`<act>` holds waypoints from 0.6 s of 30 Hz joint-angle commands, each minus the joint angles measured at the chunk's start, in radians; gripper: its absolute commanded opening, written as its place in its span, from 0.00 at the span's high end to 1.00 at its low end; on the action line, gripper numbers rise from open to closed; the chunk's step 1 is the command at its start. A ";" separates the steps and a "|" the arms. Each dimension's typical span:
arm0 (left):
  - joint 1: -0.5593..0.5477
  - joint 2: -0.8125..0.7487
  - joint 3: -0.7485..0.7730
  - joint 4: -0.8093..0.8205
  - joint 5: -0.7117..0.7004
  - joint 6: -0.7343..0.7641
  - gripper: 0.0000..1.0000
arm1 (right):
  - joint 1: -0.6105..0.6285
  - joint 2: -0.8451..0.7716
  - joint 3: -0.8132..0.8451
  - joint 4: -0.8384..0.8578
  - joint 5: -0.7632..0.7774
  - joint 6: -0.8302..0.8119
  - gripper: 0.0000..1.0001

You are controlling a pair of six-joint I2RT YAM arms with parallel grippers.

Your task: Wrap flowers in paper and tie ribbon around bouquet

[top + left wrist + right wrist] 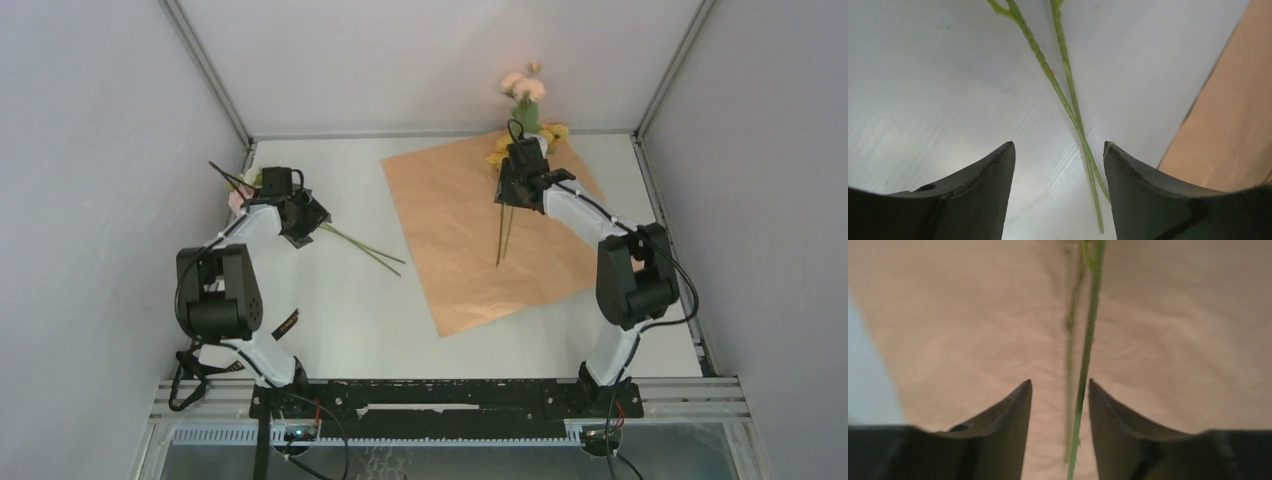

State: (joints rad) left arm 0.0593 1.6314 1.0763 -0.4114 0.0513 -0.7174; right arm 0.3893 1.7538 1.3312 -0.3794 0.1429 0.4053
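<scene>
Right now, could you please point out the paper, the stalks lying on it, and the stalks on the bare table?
paper (pixel 440 230): top view, sheet's bare left part.
stalks on the paper (pixel 1086 355): right wrist view, mid-stalk.
stalks on the table (pixel 1058 91): left wrist view, mid-stalk.

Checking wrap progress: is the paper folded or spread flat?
Spread flat: the paper lies unfolded, tan face up, with flower stems over it.
</scene>
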 commanded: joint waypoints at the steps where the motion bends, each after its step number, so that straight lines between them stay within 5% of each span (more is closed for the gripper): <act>1: 0.000 0.100 0.149 0.003 -0.096 -0.049 0.31 | -0.081 0.154 0.191 -0.202 0.064 -0.121 0.36; 5: -0.001 0.184 0.219 0.002 -0.130 -0.048 0.33 | -0.081 0.210 0.266 -0.296 0.159 -0.178 0.31; 18: 0.020 0.367 0.342 -0.071 -0.198 -0.064 0.62 | -0.011 -0.055 0.023 -0.178 0.102 -0.138 0.31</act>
State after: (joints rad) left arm 0.0666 1.9896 1.3731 -0.4526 -0.1097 -0.7670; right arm 0.3576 1.7916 1.3643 -0.6044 0.2447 0.2737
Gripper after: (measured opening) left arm 0.385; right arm 0.691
